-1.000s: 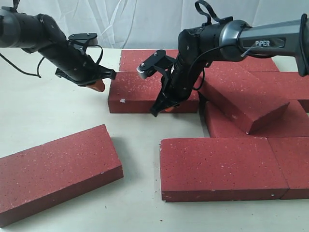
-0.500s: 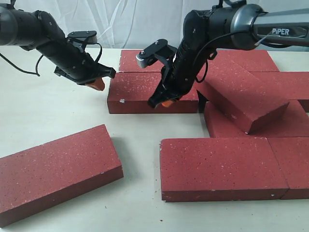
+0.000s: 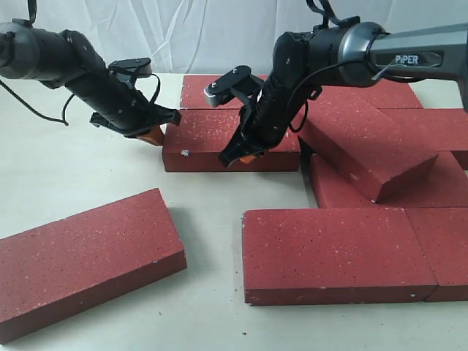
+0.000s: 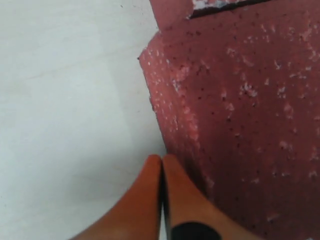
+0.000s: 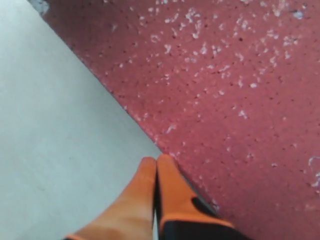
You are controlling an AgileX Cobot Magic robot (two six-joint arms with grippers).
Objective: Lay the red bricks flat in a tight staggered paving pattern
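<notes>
Several dark-red bricks lie on the white table (image 3: 66, 175). The middle brick (image 3: 212, 135) lies flat. My left gripper (image 3: 153, 135) is shut and empty, its orange fingertips (image 4: 172, 175) at that brick's (image 4: 250, 110) left end face. My right gripper (image 3: 247, 156) is shut too, with its tips (image 5: 165, 172) at the front long edge of the same brick (image 5: 225, 85). One brick (image 3: 365, 146) rests tilted across its neighbours at the right. A loose brick (image 3: 84, 256) lies skewed at the front left. Another flat brick (image 3: 333, 252) sits at the front middle.
More bricks lie flat at the back (image 3: 208, 89) and along the right (image 3: 431, 124), with one (image 3: 446, 248) at the front right edge. A white cloth backdrop (image 3: 205, 29) hangs behind the table. A bare strip of table separates the middle brick from the front one.
My left gripper has barely moved at the middle brick's left end. My right gripper has shifted slightly left along the brick's front edge. The bricks have not visibly moved.
</notes>
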